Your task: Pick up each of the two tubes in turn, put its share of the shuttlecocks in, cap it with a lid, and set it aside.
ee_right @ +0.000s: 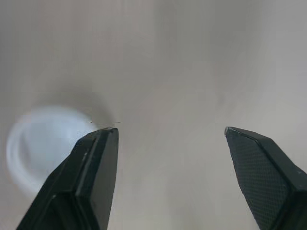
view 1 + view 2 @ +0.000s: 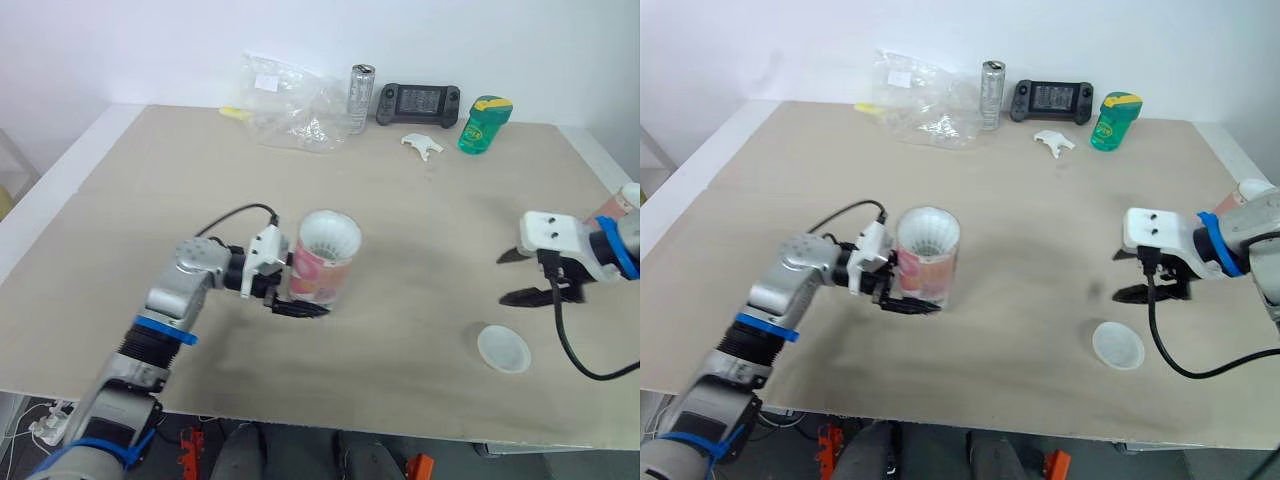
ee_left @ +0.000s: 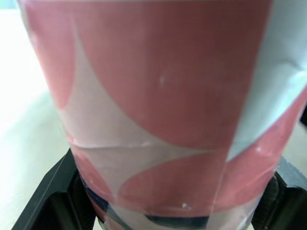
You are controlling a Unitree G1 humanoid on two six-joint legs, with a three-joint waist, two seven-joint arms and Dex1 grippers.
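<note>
A wide beige tabletop (image 2: pixel 420 200). The left pincer (image 2: pixel 300 303) is clamped around the lower part of a pink-and-white cardboard tube (image 2: pixel 325 270), held open end up, with white feather shuttlecocks (image 2: pixel 330 236) showing inside. The right pincer (image 2: pixel 503 278), fingers spread and holding nothing, hovers just beside a round white plastic lid (image 2: pixel 503 349) lying flat.

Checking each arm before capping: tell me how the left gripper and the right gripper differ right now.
The left gripper is shut on the pink-and-white tube, low on its wall; the right gripper is open and holds nothing. The left gripper has the tube roughly upright over the middle of the table; the right gripper hangs near the white lid, apart from it. Both have two black fingers.
</note>
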